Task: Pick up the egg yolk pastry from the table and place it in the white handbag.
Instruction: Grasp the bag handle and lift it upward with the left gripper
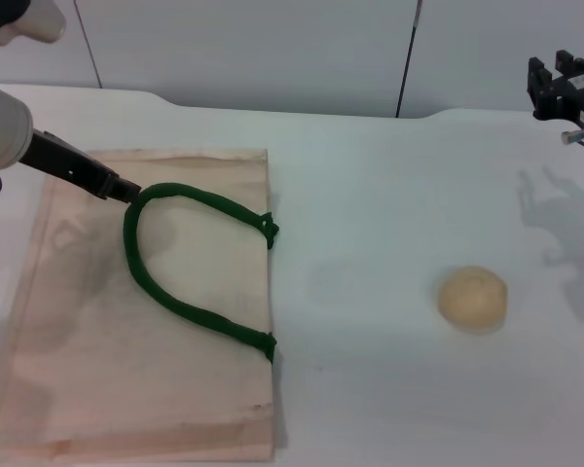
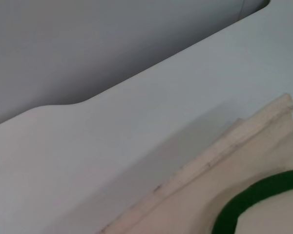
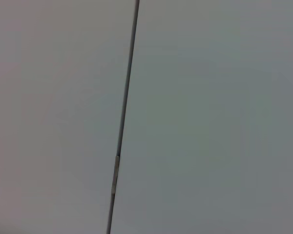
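Pale tan and matte, the egg yolk pastry (image 1: pixel 473 298) sat alone on the white table (image 1: pixel 370 195) on the robot's right side, well apart from the white handbag (image 1: pixel 127 370), which lay flat on the left with its dark green rope handle (image 1: pixel 180 306) looped across the fabric. The relation that mattered was the one between the bun and the right gripper (image 1: pixel 567 88): that gripper was parked at the far right edge of the head view, raised and set back, so the pastry lay nearer the robot and inward from it, toward the middle of the table. By my judgement the right arm was much the nearer of the two and the natural one to reach down for it; being a round dome, the pastry offered no long axis to line up with, so any approach angle over its top should have served. The left gripper (image 1: pixel 117 185) was at the handbag's far edge, though whether its dark tip was touching the handle loop or had pinched the rope I could not tell. I could not tell how far open the jaws of the right gripper stood either, at the edge of the frame as it was. The left wrist view showed only a corner of the bag and a bit of the handle; the right wrist view showed nothing but a grey wall panel (image 3: pixel 210 117), neither pastry nor fingers.
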`<state>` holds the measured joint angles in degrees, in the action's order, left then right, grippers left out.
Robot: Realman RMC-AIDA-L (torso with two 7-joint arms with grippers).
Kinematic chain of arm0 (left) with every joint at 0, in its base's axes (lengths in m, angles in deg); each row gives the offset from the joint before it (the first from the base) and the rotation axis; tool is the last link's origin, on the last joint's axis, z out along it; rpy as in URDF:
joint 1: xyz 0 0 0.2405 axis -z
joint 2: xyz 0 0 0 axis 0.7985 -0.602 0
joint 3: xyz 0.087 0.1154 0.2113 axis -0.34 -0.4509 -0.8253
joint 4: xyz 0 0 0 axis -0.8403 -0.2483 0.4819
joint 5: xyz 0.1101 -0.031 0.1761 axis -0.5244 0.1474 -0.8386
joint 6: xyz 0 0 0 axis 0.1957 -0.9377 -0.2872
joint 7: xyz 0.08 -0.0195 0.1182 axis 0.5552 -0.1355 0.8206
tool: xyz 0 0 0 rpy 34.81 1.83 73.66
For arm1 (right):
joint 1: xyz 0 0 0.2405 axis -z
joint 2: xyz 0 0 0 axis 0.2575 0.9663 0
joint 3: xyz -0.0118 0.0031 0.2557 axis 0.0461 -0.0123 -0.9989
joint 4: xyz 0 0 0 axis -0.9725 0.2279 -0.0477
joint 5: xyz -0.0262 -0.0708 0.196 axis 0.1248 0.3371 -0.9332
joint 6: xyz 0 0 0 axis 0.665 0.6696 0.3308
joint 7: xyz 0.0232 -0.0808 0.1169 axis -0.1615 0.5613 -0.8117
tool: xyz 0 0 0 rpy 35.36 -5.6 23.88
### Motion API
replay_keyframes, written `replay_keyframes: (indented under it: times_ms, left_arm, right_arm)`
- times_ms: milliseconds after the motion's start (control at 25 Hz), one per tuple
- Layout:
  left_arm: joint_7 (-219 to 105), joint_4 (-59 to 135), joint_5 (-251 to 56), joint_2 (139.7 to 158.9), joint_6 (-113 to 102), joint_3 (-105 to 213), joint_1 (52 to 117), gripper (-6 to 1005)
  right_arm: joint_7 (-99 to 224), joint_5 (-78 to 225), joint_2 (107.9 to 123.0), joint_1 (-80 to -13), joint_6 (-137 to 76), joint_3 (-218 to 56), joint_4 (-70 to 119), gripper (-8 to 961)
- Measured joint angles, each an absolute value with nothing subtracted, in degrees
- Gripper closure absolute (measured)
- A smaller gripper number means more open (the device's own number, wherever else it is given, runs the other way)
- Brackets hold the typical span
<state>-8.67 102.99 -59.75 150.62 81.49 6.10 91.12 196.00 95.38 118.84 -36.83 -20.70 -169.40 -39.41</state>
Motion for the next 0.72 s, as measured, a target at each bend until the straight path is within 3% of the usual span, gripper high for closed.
replay_keyframes:
  times_ms: [720]
  left_arm:
    - [-6.7, 93.4, -60.0, 150.54, 76.0, 5.6, 94.7, 541]
  right_arm:
    - [196.0, 95.4, 118.83, -36.6, -20.7, -169.2, -40.2, 643]
